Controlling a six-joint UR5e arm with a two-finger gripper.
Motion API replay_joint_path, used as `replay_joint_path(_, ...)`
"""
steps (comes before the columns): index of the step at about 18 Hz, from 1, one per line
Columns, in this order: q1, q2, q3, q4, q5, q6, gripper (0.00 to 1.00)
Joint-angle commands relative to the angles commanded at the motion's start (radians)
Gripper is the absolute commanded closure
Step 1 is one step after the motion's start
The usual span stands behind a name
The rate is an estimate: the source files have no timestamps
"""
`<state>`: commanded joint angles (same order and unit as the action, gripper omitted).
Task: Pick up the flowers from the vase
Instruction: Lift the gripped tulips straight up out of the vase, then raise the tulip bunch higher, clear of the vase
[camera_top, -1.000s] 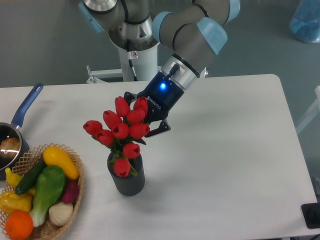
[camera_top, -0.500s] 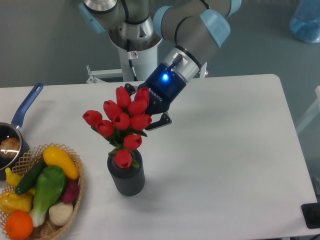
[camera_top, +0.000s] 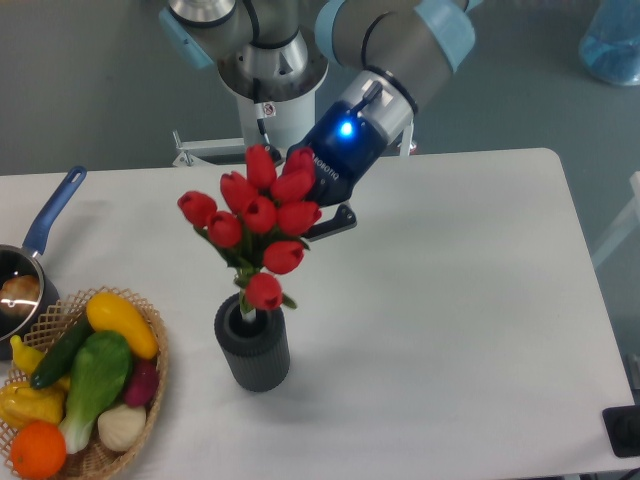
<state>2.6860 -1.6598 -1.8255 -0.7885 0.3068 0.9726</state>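
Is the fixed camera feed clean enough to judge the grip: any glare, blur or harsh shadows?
Fixed camera: lighting is even and soft, shadows on the table faint; the flowers and vase are sharp; the blue light on the gripper blooms slightly; the tulip heads hide the fingertips, so the grip itself cannot be judged.

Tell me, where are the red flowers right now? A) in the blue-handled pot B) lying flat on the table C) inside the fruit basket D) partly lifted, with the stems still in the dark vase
D: the flowers stand high beside the end effector, and their stems still reach into the mouth of the vase.
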Motion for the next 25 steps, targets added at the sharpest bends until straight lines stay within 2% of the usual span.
replay_joint_path(14,0.032,0.023,0.002,-0.002,-0.043,-0.026,0.74)
replay_joint_path(25,0.109,0.025,0.006,-0.002,-0.080,-0.032,0.74)
